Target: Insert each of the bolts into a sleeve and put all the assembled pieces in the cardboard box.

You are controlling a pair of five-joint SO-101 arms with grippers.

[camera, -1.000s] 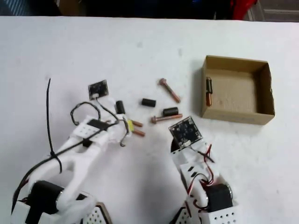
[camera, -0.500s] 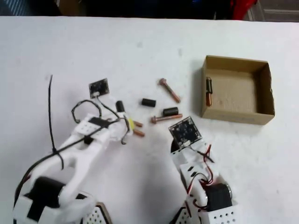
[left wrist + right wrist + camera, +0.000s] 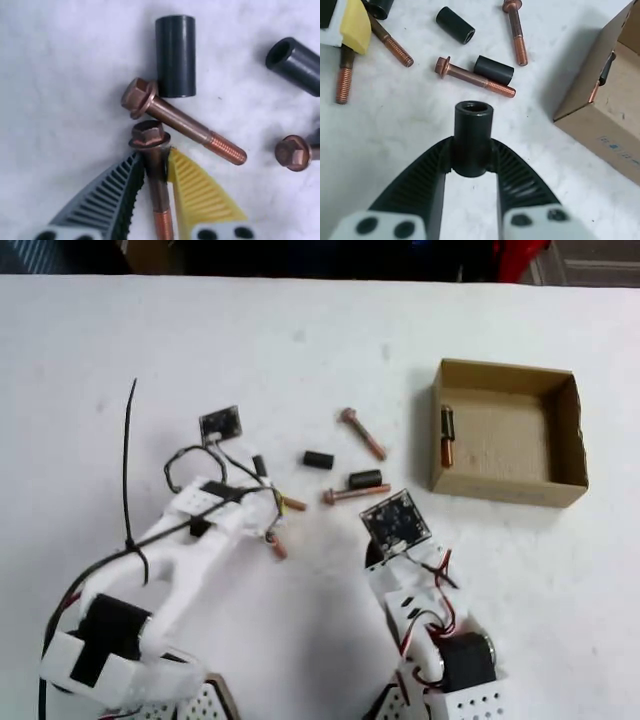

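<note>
White counter [image 3: 300, 340] carried the cardboard box [image 3: 505, 492] at its right side in the high view, well apart from the loose parts. Inside it, one assembled piece [image 3: 447, 436], a bolt in a sleeve, lay along the left wall. The left pincer [image 3: 154, 156] pinched a bolt [image 3: 149, 135] by the shank, its head just beside a second bolt [image 3: 186, 124] and a loose sleeve [image 3: 175, 55]. The right pincer [image 3: 471, 150] gripped a black sleeve [image 3: 473, 127], open bore showing.

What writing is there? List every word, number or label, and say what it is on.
Cardboard box, outer wall: a faint line of blue print, too blurred to read.
Nothing else here carries readable text.
</note>
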